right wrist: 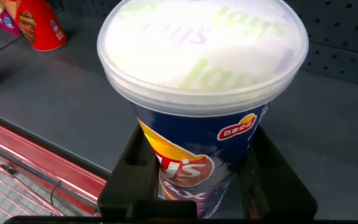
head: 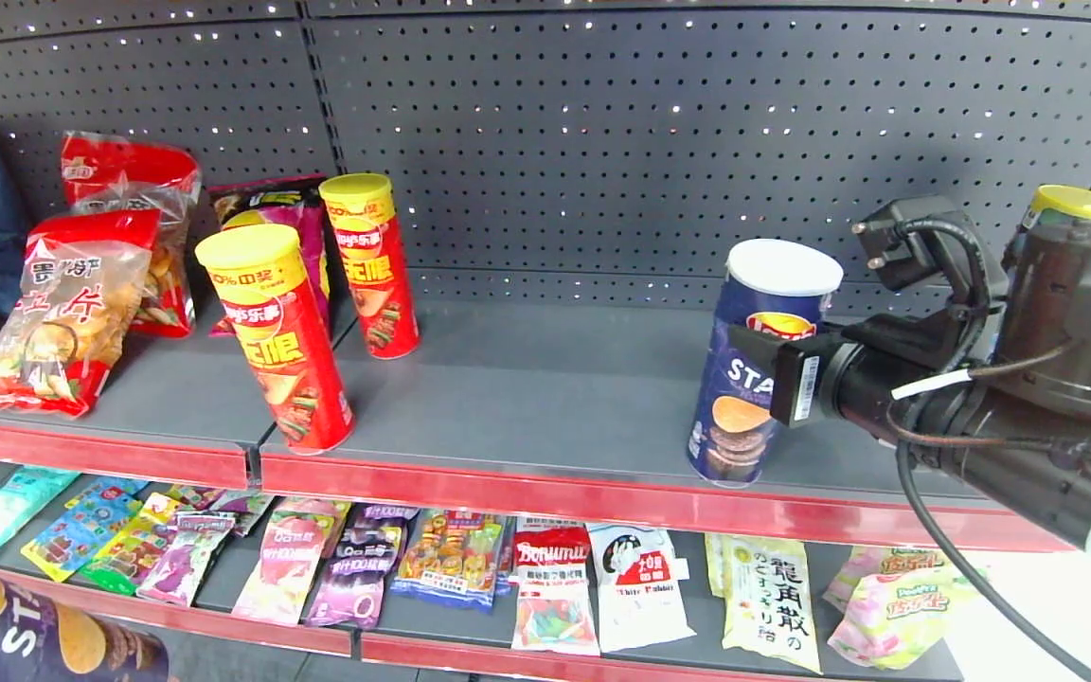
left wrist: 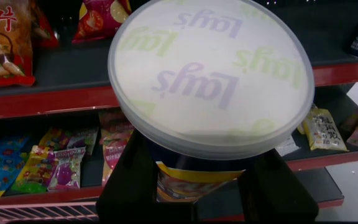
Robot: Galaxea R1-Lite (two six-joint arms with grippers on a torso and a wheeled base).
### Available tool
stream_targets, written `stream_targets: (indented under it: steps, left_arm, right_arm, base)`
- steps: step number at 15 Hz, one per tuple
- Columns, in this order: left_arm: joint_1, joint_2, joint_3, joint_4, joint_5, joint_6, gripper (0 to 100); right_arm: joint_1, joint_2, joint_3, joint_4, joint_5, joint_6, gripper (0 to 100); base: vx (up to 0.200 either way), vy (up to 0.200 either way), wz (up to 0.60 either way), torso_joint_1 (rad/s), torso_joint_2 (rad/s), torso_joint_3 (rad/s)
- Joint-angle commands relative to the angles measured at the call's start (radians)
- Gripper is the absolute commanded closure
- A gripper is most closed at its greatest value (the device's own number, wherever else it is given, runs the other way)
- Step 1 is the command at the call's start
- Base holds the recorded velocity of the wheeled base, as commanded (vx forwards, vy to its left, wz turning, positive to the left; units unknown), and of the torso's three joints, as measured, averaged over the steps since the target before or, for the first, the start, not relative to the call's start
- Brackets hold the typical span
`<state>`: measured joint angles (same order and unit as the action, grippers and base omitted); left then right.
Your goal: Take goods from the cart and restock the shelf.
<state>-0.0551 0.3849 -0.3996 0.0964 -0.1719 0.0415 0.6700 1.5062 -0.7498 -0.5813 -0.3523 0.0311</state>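
Observation:
A blue chip can with a white lid (head: pixel 759 365) stands near the front edge of the upper shelf (head: pixel 545 398), right of centre. My right gripper (head: pixel 765 371) is shut on its side from the right. In the right wrist view the can (right wrist: pixel 197 74) sits between the black fingers (right wrist: pixel 132 168) of that gripper (right wrist: pixel 197 180). A second blue can (head: pixel 25 639) hangs low at the left, in front of the lower shelves. The left wrist view shows its white lid (left wrist: pixel 210 74), with my left gripper (left wrist: pixel 197 186) shut on the body below it.
Two red cans with yellow lids (head: pixel 276 336) (head: pixel 370 260) stand left of centre on the upper shelf, with snack bags (head: pixel 62 303) further left. Another yellow-lidded can (head: pixel 1071 204) stands behind my right arm. Candy packets (head: pixel 545 583) line the lower shelf. Bare shelf lies between the red cans and the blue one.

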Motion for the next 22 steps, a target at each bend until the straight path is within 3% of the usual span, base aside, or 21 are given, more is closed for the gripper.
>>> stream_targets:
  steps: [1,10,11,17,22]
  left_arm:
    - [0.000,-0.001,-0.001,0.000,0.000,0.000,100]
    - [0.000,-0.001,0.001,0.000,0.000,0.000,100]
    - [0.000,-0.001,0.002,0.000,0.000,0.000,100]
    - [0.000,-0.001,0.011,0.000,0.000,0.000,100]
    - [0.000,-0.001,0.013,0.000,0.000,0.000,100]
  right_arm:
    - [0.002,0.002,-0.002,0.001,0.006,0.000,100]
    - [0.017,0.002,0.003,0.003,0.019,-0.013,100]
    - [0.017,0.002,0.004,0.003,0.019,-0.013,0]
    - [0.017,-0.007,0.024,0.001,0.019,-0.005,0]
    - [0.017,-0.107,0.119,0.003,0.013,-0.008,0]
  base:
    - [0.000,0.000,0.00,0.000,0.00,0.000]
    - [0.000,0.000,0.00,0.000,0.00,0.000]
    - [0.000,0.000,0.00,0.000,0.00,0.000]
    - [0.000,0.000,0.00,0.000,0.00,0.000]
    - [0.000,0.000,0.00,0.000,0.00,0.000]
